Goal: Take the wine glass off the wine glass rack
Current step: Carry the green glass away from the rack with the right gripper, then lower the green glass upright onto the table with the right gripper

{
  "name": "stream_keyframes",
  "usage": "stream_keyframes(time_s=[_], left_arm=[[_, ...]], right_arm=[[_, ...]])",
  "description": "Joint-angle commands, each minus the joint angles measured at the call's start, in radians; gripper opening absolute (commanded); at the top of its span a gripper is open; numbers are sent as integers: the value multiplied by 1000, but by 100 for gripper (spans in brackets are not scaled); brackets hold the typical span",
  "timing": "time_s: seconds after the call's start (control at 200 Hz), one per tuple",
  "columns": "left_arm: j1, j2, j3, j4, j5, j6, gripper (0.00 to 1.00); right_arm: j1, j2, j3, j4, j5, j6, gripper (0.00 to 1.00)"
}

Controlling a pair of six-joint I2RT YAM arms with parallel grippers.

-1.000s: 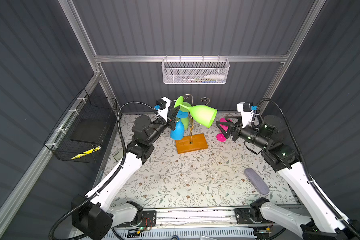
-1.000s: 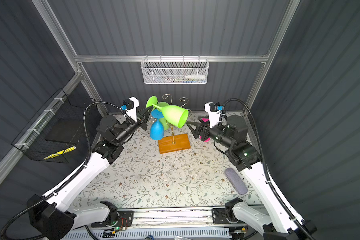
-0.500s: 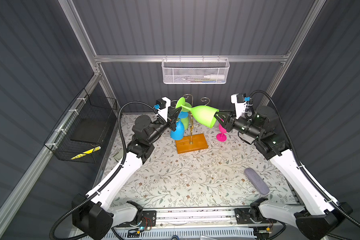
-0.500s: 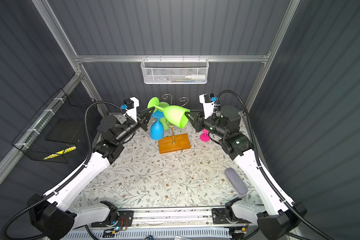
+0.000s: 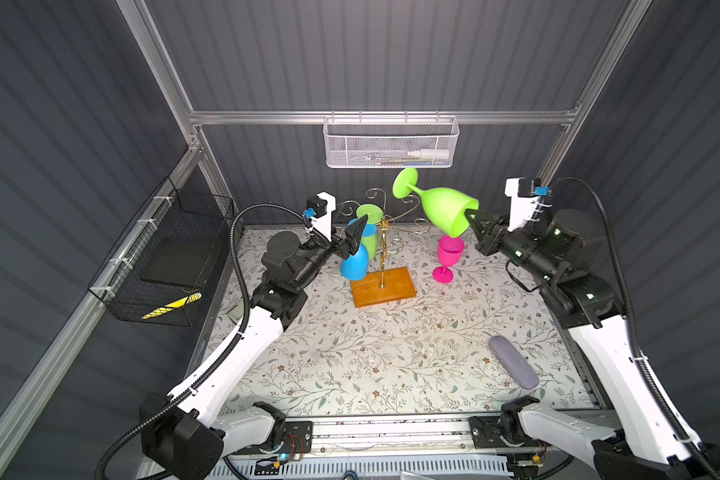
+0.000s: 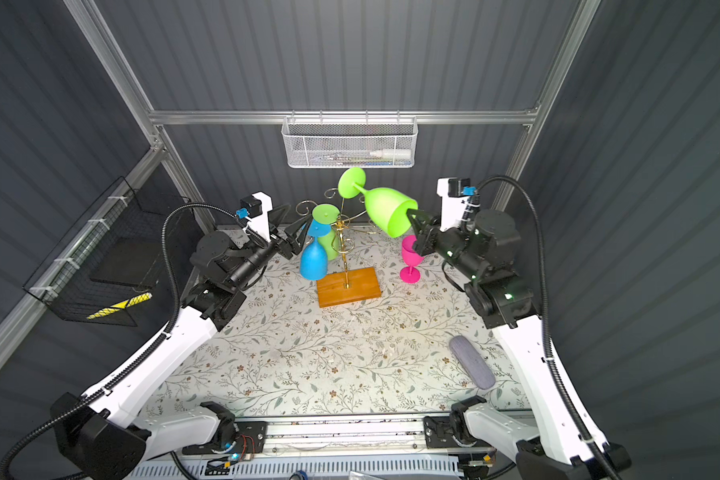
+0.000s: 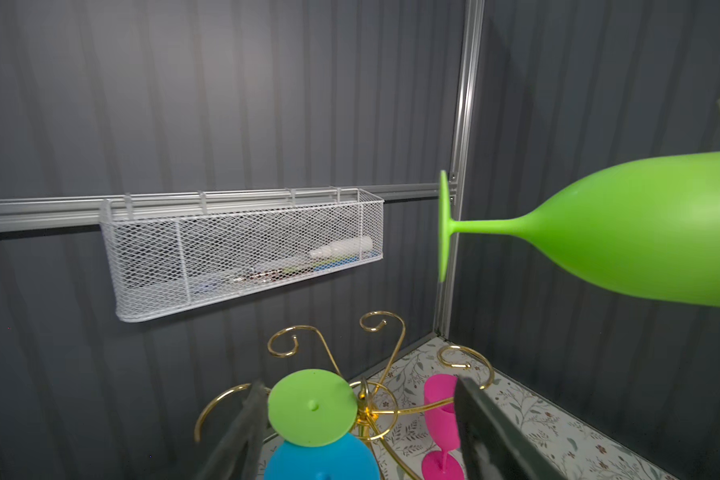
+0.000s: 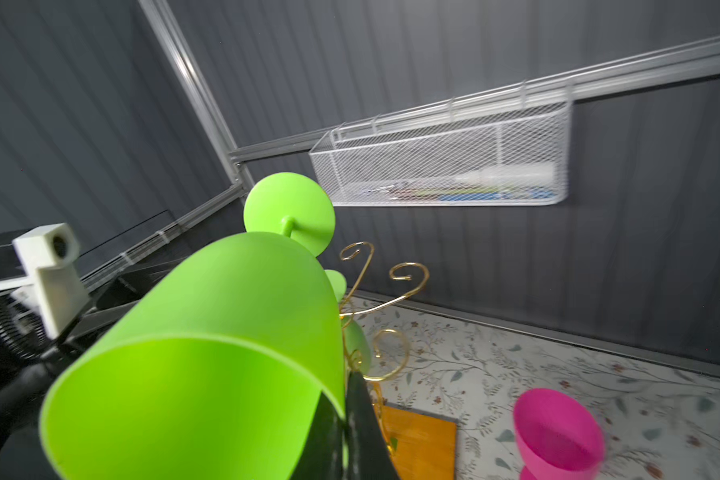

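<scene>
A lime-green wine glass (image 5: pixel 445 208) (image 6: pixel 387 210) hangs in the air, tipped almost level, its foot pointing at the back wall. My right gripper (image 5: pixel 472 216) (image 8: pixel 344 419) is shut on its rim, one finger inside the bowl (image 8: pixel 208 353). It is clear of the wine glass rack (image 5: pixel 382 249), a gold wire stand on an orange wooden base (image 6: pixel 348 286). A second green glass (image 5: pixel 368 214) and a blue glass (image 5: pixel 355 264) hang upside down on the rack. My left gripper (image 5: pixel 352 239) (image 7: pixel 358 384) is open beside those two, holding nothing.
A pink glass (image 5: pixel 447 257) stands upright on the floral mat, right of the rack and under the held glass. A white mesh basket (image 5: pixel 391 143) hangs on the back wall. A black wire basket (image 5: pixel 163 257) is on the left wall. A grey oblong case (image 5: pixel 513 368) lies front right.
The right gripper came in from the right and shut on the green glass's rim. The left gripper let go of the glass and opened. The glass moved right and up.
</scene>
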Motion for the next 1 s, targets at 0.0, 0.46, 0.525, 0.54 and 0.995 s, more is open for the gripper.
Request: stream_keyframes(time_s=[0.0, 0.46, 0.525, 0.54, 0.995], left_arm=[[16, -57, -21, -15, -160, 3, 80], [60, -169, -76, -209, -362, -89, 92], [60, -186, -75, -240, -378, -96, 92], [60, -190, -75, -246, -383, -96, 92], [60, -261, -84, -344, -422, -103, 92]], right_arm=[[-51, 0, 118, -217, 159, -62, 0], [-233, 341, 304, -746, 362, -236, 0], [-236, 399, 325, -768, 367, -244, 0], [-236, 414, 331, -772, 370, -247, 0], [-264, 648, 467, -821, 393, -270, 0]])
